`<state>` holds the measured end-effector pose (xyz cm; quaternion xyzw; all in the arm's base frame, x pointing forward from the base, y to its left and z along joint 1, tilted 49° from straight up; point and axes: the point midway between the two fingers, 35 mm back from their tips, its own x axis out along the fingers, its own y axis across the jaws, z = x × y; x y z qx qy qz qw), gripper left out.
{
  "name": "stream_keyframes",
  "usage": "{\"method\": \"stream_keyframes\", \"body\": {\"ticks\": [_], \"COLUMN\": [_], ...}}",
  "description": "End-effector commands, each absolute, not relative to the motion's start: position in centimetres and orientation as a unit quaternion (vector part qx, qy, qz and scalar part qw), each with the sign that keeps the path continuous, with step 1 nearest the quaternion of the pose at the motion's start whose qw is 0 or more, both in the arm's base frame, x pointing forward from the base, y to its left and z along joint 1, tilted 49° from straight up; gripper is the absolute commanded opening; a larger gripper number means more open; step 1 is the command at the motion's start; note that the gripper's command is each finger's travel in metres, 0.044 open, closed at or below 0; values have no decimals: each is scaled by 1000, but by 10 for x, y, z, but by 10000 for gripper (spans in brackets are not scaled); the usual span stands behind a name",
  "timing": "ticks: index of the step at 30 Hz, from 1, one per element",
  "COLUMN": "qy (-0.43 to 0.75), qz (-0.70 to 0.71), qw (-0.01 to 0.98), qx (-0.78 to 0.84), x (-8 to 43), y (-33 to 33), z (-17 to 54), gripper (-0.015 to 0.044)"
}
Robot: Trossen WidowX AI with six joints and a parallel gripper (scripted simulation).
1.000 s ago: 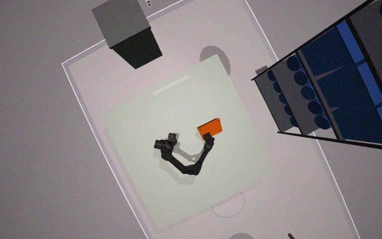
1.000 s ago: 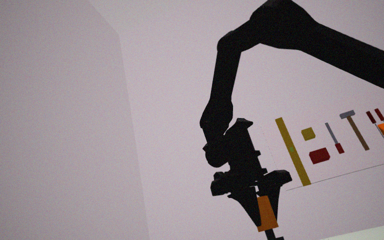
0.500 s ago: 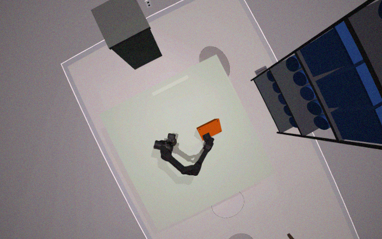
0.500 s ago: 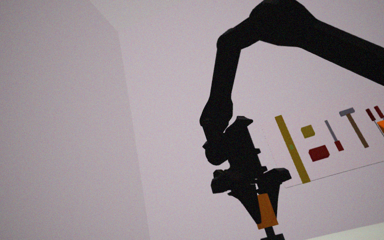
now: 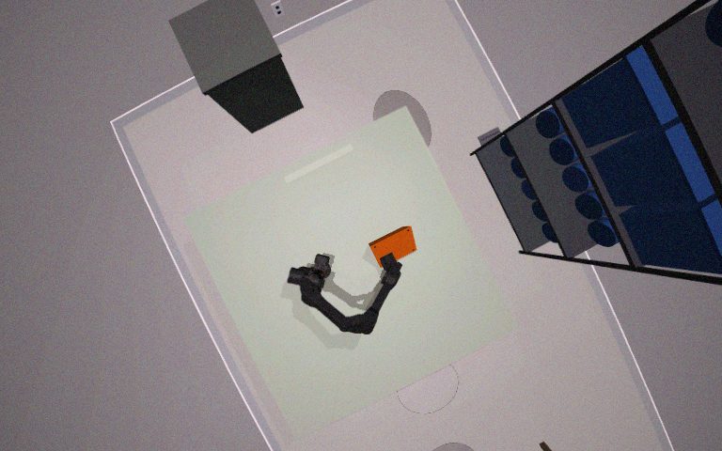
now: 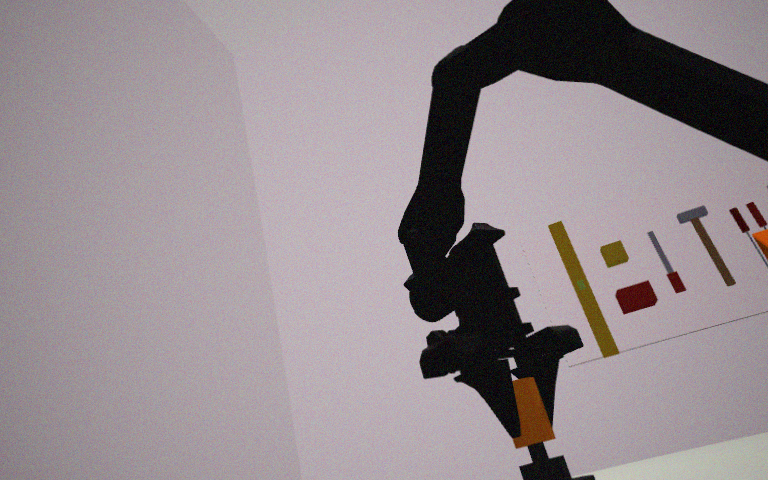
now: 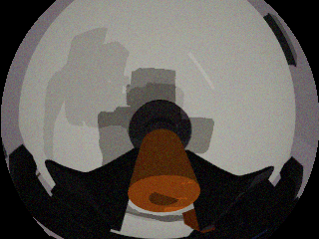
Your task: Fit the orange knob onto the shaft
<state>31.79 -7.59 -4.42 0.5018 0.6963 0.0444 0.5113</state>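
Note:
The orange knob [image 6: 531,413] [image 7: 163,156] is upright, its wider end down in the exterior view. My gripper [image 6: 534,428] is shut on the knob, with one black finger on each side. The dark shaft [image 6: 538,451] rises from the dark pedestal [image 6: 546,470] [image 7: 137,128] directly under the knob. The knob's lower edge meets the visible top of the shaft, and a length of shaft shows between knob and pedestal. Whether the shaft's tip is inside the hole cannot be seen. The shaft's flat side is hidden.
An orange block [image 5: 395,246] stands beside the arm's base in the top view. A dark grey cabinet [image 5: 226,45] and a rack with blue bins [image 5: 606,95] stand farther away. Tools, including a hammer [image 6: 711,249], hang on the wall behind the arm.

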Motion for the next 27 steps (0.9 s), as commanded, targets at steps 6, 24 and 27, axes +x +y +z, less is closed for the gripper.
{"method": "stream_keyframes", "body": {"ticks": [6, 24, 27], "qy": [694, 693, 694], "qz": [56, 67, 61], "qw": [519, 528, 523], "qx": [495, 486, 491], "x": [318, 320, 320], "y": [-76, -74, -72], "z": [-44, -45, -47], "gripper": [0, 0, 0]}}
